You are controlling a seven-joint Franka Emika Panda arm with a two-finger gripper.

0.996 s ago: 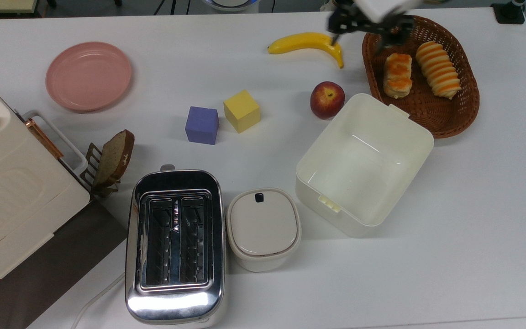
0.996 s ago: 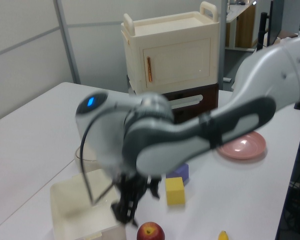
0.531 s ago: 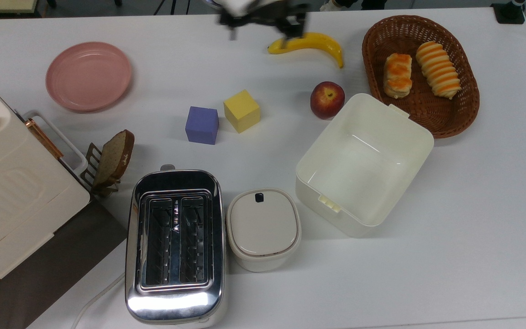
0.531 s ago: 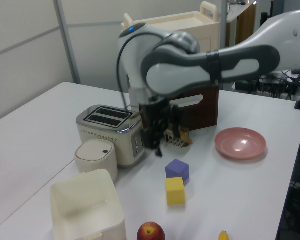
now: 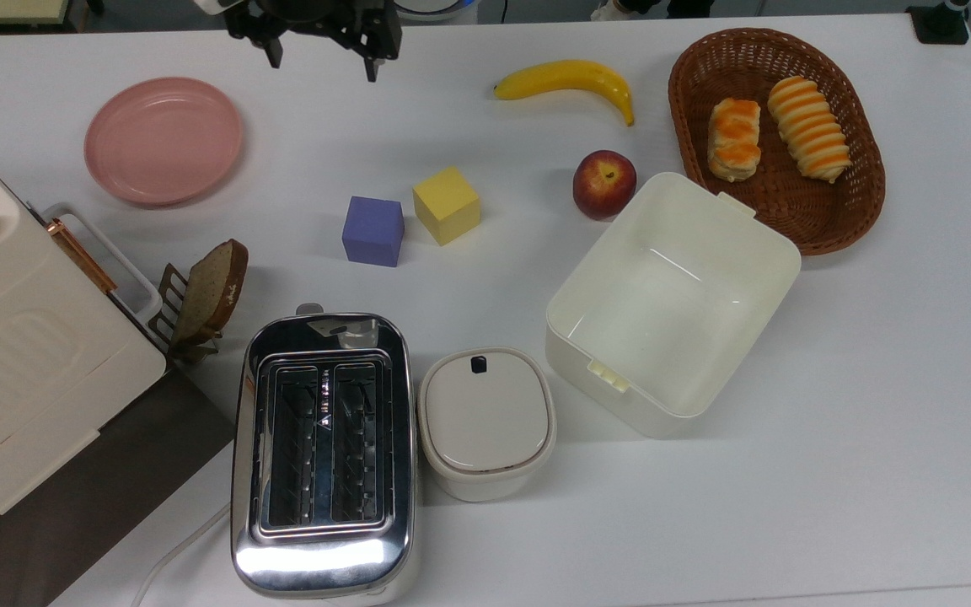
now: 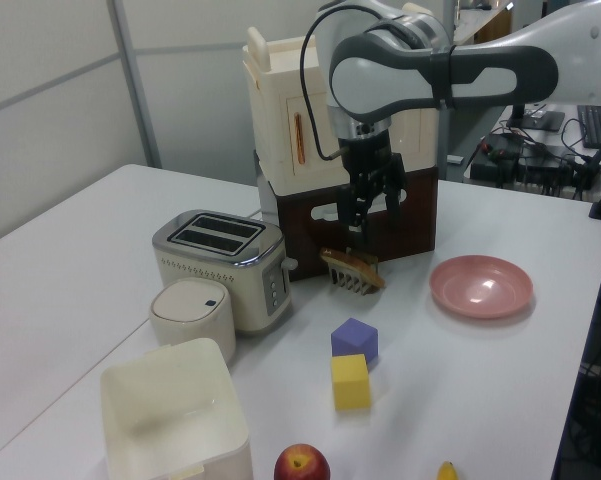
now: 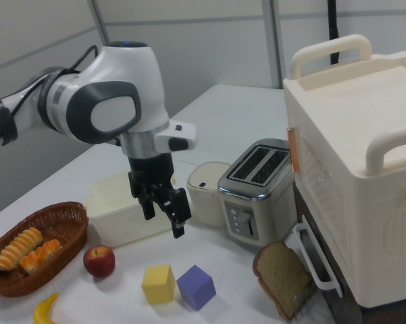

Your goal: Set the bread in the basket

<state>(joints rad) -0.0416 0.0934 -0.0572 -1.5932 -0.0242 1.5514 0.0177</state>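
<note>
The bread (image 5: 734, 139), a lumpy cream bun with orange patches, lies inside the brown wicker basket (image 5: 789, 232) at the top view's upper right. A longer striped spiral roll (image 5: 808, 128) lies beside it. In the right view the bread (image 7: 42, 255) and the basket (image 7: 27, 283) sit at the lower left. My gripper (image 5: 320, 67) hangs far from them, over the table's far edge near the pink plate (image 5: 163, 139). It is open with nothing between its fingers, as the left view (image 6: 368, 212) and right view (image 7: 163, 223) both show.
A banana (image 5: 565, 80), an apple (image 5: 603, 184) and a cream square tub (image 5: 671, 303) lie near the basket. Yellow (image 5: 446, 204) and purple (image 5: 373, 230) cubes sit mid-table. Toast in a rack (image 5: 209, 291), a toaster (image 5: 323, 451), a lidded pot (image 5: 485, 421) and a cream cabinet (image 5: 22, 354) fill the top view's left.
My gripper has swept from over the basket to the top view's left, past the banana, to near the pink plate. The bread has stayed in the basket.
</note>
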